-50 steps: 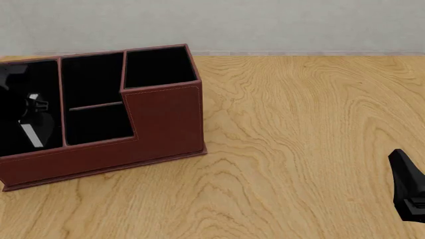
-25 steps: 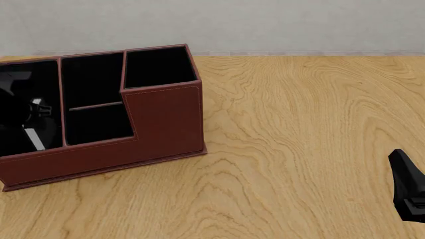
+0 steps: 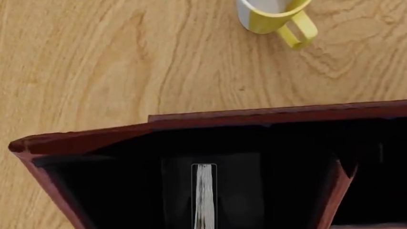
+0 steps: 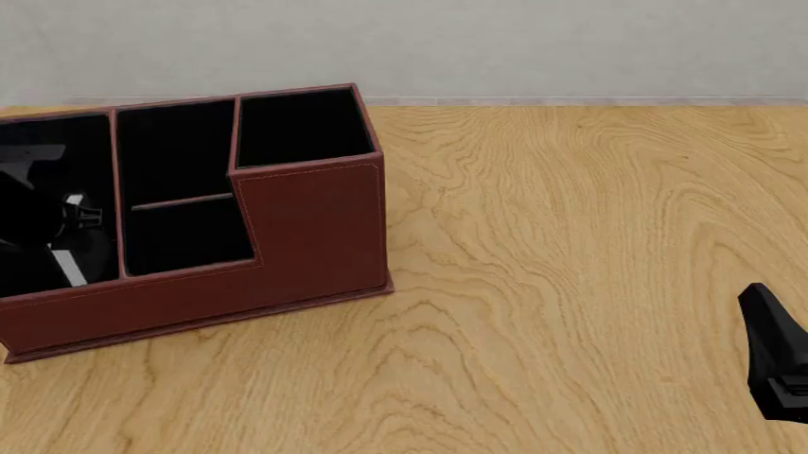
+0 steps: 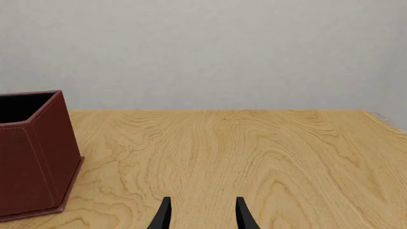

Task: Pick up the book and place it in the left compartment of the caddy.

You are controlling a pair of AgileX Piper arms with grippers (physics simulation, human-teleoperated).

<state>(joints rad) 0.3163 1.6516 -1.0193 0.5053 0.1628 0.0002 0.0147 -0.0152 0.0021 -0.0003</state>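
Observation:
The reddish-brown caddy (image 4: pixel 309 227) stands at the table's left. My left gripper (image 4: pixel 57 248) is down inside the left compartment (image 4: pixel 57 116), shut on the book (image 4: pixel 66 270), of which only a sliver of white page edge shows there. The left wrist view looks into that black-lined compartment (image 3: pixel 76 140). In it the book (image 3: pixel 203 195) is edge-on, its white pages a narrow stripe between dark sides. The fingers themselves are hard to pick out against the black lining. Far off at the near right, my right gripper (image 4: pixel 773 364) (image 5: pixel 203 217) hangs open above bare wood.
A yellow mug (image 3: pixel 273 16) stands on the table beyond the caddy's outer wall, seen only in the left wrist view. The crossbar-split middle section (image 4: pixel 177 199) and the tall square section (image 4: pixel 303 128) lie right of the left compartment. The caddy's corner (image 5: pixel 32 157) shows in the right wrist view.
The left gripper has sunk slightly deeper into the left compartment with the book, the white edge dropping a little. The right arm has stayed still.

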